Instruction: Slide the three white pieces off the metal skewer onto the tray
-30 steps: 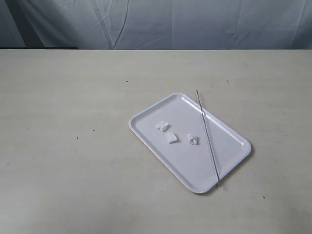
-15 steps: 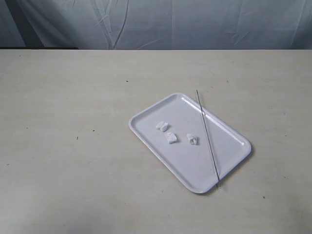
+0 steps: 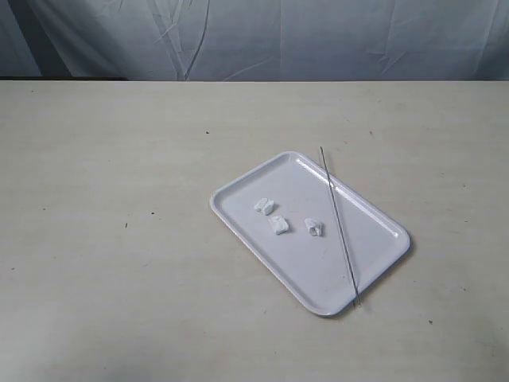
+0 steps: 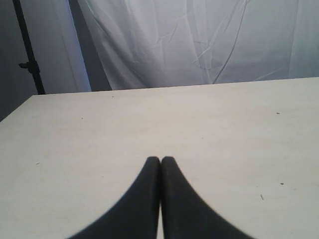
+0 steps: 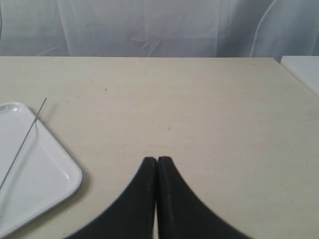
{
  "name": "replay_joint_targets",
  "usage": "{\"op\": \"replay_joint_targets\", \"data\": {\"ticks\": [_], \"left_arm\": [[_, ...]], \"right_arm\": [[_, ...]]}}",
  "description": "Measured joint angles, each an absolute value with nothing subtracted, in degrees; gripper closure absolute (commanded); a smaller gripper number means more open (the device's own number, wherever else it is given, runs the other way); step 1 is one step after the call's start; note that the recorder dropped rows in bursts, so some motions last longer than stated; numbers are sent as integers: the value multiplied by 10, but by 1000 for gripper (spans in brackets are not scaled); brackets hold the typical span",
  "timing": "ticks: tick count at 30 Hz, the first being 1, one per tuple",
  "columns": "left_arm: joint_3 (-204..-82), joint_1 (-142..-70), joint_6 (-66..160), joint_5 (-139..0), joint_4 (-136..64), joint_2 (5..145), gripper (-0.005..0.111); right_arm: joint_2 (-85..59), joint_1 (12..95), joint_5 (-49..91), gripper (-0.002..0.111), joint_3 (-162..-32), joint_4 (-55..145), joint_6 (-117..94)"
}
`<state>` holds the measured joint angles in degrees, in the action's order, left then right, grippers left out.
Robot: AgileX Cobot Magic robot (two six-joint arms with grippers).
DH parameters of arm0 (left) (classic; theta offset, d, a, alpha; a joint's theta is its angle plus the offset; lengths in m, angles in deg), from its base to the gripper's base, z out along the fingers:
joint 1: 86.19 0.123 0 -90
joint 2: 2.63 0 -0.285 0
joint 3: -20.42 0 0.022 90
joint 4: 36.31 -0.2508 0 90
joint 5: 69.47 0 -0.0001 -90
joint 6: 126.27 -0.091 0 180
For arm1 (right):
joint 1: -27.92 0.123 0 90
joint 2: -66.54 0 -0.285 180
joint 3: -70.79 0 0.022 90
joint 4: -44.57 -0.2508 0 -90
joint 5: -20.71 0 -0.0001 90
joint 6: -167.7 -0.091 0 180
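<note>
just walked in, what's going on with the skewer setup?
Nothing is being handled right now. The three white pieces lie loose on the tray, off the metal skewer, which rests bare across the tray with both ends past the rim. The left gripper and right gripper are both shut on nothing, over bare table, out of the exterior view. The task looks done.

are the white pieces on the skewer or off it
Off: the three white pieces lie loose on the tray, apart from the bare metal skewer resting across it.
</note>
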<state>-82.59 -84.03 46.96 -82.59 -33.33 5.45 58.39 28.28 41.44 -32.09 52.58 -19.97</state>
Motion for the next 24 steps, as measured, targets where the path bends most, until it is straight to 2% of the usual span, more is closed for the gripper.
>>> {"op": "replay_joint_targets", "data": {"ticks": [24], "left_arm": [[-826,-840,498,-826,-335,54,107]], "right_arm": [[584,272,414,109,-321,515,-201]]}}
